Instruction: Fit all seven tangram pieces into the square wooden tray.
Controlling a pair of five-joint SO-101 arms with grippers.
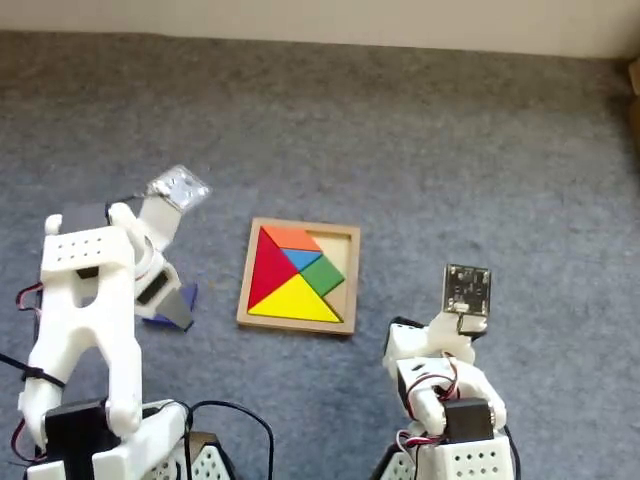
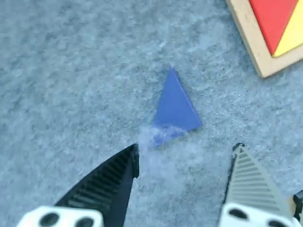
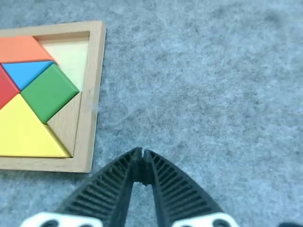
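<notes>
The square wooden tray [image 1: 299, 325] lies mid-table holding red [image 1: 268, 268], yellow [image 1: 295, 300], orange [image 1: 292, 238], light blue [image 1: 302, 258] and green [image 1: 323, 274] pieces. Two bare slots remain along its right side [image 3: 71, 54]. A dark blue triangle [image 2: 175, 109] rests flat on the carpet left of the tray. My left gripper [image 2: 185, 153] hangs open just short of it, one finger on each side, touching nothing. My right gripper [image 3: 141, 158] is shut and empty over the carpet beside the tray's near right corner [image 3: 87, 163].
Grey carpet covers the whole table. The tray's corner [image 2: 258, 52] lies close to the blue triangle in the left wrist view. Both arm bases and their cables [image 1: 230, 415] stand along the near edge.
</notes>
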